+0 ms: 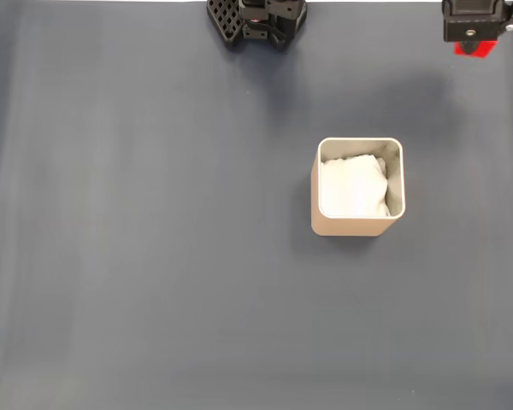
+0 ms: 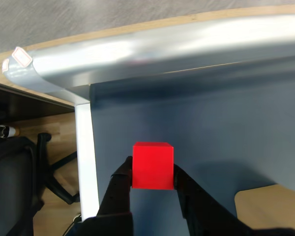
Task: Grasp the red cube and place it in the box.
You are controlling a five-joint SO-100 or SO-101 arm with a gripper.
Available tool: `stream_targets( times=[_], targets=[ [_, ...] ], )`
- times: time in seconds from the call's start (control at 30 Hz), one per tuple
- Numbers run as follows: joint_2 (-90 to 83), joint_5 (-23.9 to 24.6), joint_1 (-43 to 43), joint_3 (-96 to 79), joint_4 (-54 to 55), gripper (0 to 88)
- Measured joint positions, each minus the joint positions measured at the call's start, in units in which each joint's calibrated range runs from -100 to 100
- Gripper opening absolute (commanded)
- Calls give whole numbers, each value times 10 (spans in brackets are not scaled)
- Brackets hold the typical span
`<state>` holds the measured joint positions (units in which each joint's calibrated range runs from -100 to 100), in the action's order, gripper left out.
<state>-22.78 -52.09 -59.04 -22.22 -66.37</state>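
Between black fingers (image 2: 153,179), half-hidden red cube (image 2: 153,164).

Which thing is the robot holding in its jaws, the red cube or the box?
The red cube. In the wrist view the two black jaws press against its sides. The beige box, lined with white paper, sits alone on the blue mat, untouched.

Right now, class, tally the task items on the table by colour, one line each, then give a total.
Red: 1, the red cube, held between the fingers.
Beige: 1, the box, lined with white paper.
Total: 2.
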Motion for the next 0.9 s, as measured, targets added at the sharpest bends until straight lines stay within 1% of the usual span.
stream_targets(
  times=[0.6, 0.9],
  targets=[
    [0, -24, 141, 107, -76, 4],
    [6, -28, 204, 119, -81, 4]
  ],
)
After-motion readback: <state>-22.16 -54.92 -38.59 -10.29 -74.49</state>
